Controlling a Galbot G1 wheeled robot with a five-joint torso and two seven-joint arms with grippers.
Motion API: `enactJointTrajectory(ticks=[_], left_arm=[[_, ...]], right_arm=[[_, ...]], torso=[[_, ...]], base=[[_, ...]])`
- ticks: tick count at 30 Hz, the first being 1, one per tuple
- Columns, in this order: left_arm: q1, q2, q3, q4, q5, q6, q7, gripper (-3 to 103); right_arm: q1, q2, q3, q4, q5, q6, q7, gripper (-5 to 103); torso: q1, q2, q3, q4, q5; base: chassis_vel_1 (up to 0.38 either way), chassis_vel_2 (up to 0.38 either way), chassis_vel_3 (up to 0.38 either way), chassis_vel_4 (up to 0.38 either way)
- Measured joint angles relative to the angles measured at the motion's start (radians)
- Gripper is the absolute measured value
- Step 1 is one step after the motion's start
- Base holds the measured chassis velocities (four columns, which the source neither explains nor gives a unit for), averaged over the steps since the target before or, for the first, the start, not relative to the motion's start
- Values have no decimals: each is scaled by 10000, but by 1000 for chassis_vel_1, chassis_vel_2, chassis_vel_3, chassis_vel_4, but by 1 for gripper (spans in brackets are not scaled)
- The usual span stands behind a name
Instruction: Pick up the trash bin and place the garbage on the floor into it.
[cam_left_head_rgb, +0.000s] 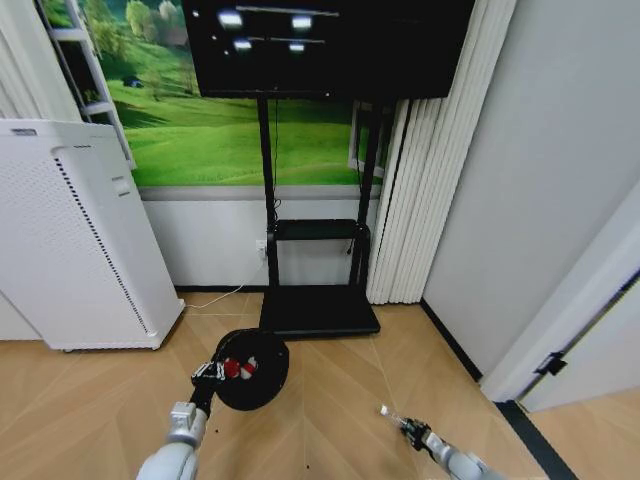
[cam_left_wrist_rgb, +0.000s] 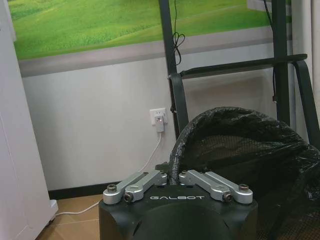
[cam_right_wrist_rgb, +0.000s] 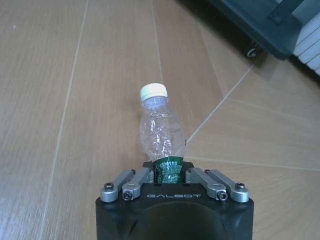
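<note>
Clamping the black mesh trash bin (cam_left_head_rgb: 253, 372) rim, left end effector (cam_left_wrist_rgb: 173, 175); right end effector (cam_right_wrist_rgb: 170, 172) pinches a crinkled clear bottle (cam_right_wrist_rgb: 161, 131).

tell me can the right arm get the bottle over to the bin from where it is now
Probably yes. The right gripper grips the bottle above bare floor, and the bin, held at its rim by the left gripper, has its mouth open with nothing between.

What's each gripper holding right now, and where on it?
Left gripper clamps the trash bin by its rim. Right gripper holds the bottle near its labelled base.
</note>
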Motion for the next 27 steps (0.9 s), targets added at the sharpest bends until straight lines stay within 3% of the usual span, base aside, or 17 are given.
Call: enactJointTrajectory(ticks=[8,17,22,27], left_arm=[[-154,-18,321,115,95,-3,-5,5],[-365,-1,562,224,146,-11,-16,5],[-290,-193,372,98,226,-10,-37,5],[-323,-252,368,66,271,5,-44,5]], right_arm=[[-639,-542,952,1450,289,-138,151,21],[-1687,-2044,2435,4173,1383,-184,434,21],[-1948,-2864,3085,5221,2245,55,389,21],[-2822,-3370,4014,6162,2276,466,49,21]], torso=[[0,0,0,2,-5],[-1,0,-1,-5,-9],[0,0,-1,14,-5],[0,0,-1,-8,-6]], base=[[0,0,0,0],[0,0,0,0],[0,0,0,0],[0,0,0,0]])
